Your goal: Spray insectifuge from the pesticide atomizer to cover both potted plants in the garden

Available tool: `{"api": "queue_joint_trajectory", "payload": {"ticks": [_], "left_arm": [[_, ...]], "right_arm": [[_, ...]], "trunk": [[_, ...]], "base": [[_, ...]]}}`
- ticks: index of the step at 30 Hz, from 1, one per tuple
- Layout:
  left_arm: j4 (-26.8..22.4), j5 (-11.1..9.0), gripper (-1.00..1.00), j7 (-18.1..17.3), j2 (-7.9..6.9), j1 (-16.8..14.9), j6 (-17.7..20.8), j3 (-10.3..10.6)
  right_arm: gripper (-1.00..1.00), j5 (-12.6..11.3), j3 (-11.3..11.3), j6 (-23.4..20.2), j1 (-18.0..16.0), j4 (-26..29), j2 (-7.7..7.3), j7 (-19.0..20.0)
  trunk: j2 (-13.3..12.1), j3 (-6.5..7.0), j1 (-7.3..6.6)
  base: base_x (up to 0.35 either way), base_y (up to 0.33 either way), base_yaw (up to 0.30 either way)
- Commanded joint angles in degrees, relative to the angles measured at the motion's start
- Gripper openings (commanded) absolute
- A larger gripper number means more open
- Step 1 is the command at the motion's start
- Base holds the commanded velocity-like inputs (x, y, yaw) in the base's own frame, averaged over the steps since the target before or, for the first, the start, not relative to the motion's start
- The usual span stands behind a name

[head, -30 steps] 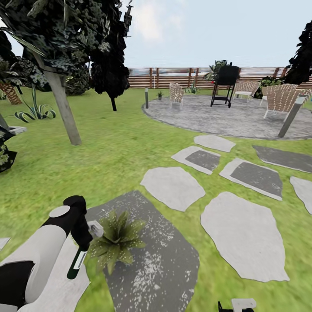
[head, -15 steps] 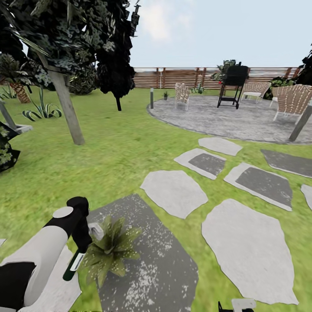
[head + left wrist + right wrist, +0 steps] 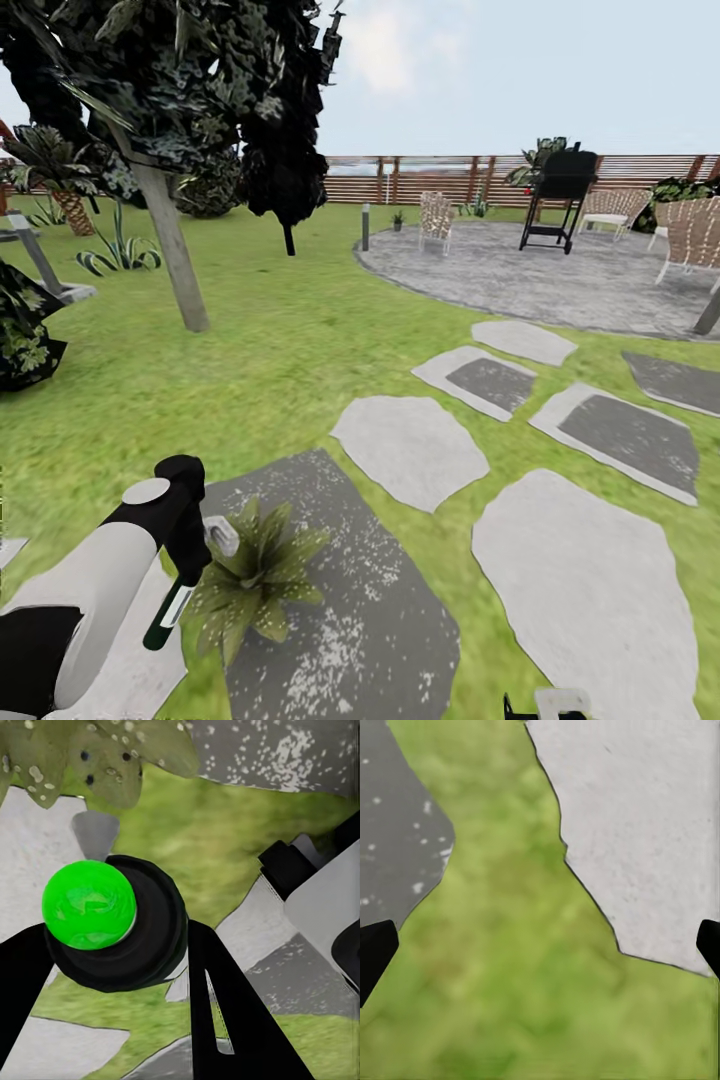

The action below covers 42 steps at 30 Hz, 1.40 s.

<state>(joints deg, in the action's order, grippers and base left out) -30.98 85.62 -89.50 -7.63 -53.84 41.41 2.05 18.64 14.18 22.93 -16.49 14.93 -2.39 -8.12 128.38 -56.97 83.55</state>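
Round gravel patio (image 3: 560, 275) as landmark. On it stand a black grill (image 3: 560, 195), a wicker chair (image 3: 436, 218) at its left part and further pale chairs (image 3: 612, 207) toward the fence. A short post light (image 3: 366, 227) stands at the patio's left edge. Behind the patio runs a slatted wooden fence (image 3: 440, 180). Left of the patio, a leaning tree trunk (image 3: 175, 250) (dark foliage above) and a striped agave tuft (image 3: 120, 252).
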Motion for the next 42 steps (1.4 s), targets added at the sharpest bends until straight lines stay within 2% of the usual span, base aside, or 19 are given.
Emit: {"api": "queue_joint_trajectory", "payload": {"ticks": [1, 11, 21, 23, 26, 28, 30, 36, 42], "left_arm": [[0.0, 0.3, -1.0, -0.5, -0.03, 0.0, 0.6, 0.2], [0.0, 0.4, -1.0, -0.5, -0.02, 0.0, 0.6, 0.2], [-0.8, 0.4, -1.0, -0.4, 0.03, 0.1, 0.8, 0.3], [-0.8, 0.4, -1.0, 0.3, 0.35, 0.2, 1.0, 0.6], [-0.8, 0.7, -1.0, 1.0, 1.4, 0.1, 1.2, 2.4], [-0.8, 0.7, -1.0, 1.1, 2.25, 0.1, 1.2, 2.9], [-0.9, 0.8, -1.0, 1.2, 2.5, 0.1, 1.2, 3.3], [-0.8, 0.7, -1.0, 1.3, 1.65, 0.1, 1.1, 3.2], [-0.9, 0.7, -1.0, 1.3, 1.83, 0.1, 1.1, 2.9]], "right_arm": [[1.0, 0.6, 0.3, 0.2, 0.0, -0.1, 0.02, -0.2], [1.0, 0.6, 0.3, 0.2, 0.0, -0.1, 0.02, -0.2], [1.0, 0.6, 0.3, 0.2, 0.0, -0.1, 0.02, -0.2], [1.0, 0.6, 0.3, 0.2, 0.0, -0.1, 0.02, -0.1], [1.0, 0.6, 0.3, 0.2, 0.0, -0.1, 0.02, -0.1], [1.0, 0.6, 0.3, 0.2, 0.0, -0.1, 0.02, -0.1], [1.0, 0.6, 0.3, 0.2, 0.0, -0.1, 0.02, -0.2], [1.0, 0.6, 0.3, 0.2, 0.0, -0.1, 0.04, -0.1], [1.0, 0.6, 0.3, 0.2, 0.0, -0.1, 0.02, -0.1]], "trunk": [[0.0, -0.05, 0.0], [0.0, -0.05, 0.0], [0.0, -0.05, 0.0], [0.0, -0.05, 0.0], [0.0, -0.05, 0.0], [0.0, -0.05, 0.0], [0.0, -0.05, 0.0], [0.0, -0.05, 0.0], [0.0, -0.05, 0.0]], "base": [[0.056, -0.259, 0.222], [0.009, -0.271, 0.257], [0.037, -0.091, 0.016], [0.0, 0.0, 0.0], [0.0, 0.0, 0.0], [0.0, 0.0, 0.0], [0.0, 0.0, 0.0], [0.0, 0.0, 0.084], [-0.006, -0.032, 0.273]]}}
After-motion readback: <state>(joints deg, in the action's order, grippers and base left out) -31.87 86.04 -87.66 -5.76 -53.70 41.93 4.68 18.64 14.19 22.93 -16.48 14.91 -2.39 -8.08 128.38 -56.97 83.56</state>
